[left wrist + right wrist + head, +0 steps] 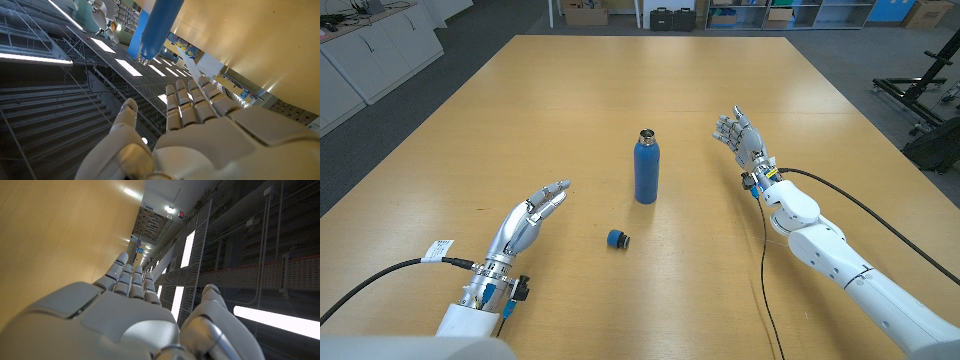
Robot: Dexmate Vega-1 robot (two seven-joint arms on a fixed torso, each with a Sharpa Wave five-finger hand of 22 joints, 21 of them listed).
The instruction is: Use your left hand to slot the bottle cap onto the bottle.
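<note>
Fingers apart and holding nothing, the left robot hand point(532, 222) is needing to pinch the bottle cap point(618, 239) lying near the bottle point(646, 169).

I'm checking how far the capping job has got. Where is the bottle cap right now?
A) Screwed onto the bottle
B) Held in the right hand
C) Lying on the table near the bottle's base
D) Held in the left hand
C: the head view shows the blue bottle cap lying on the table in front of the upright bottle, whose mouth is open, while the left hand and right hand hold nothing.
</note>
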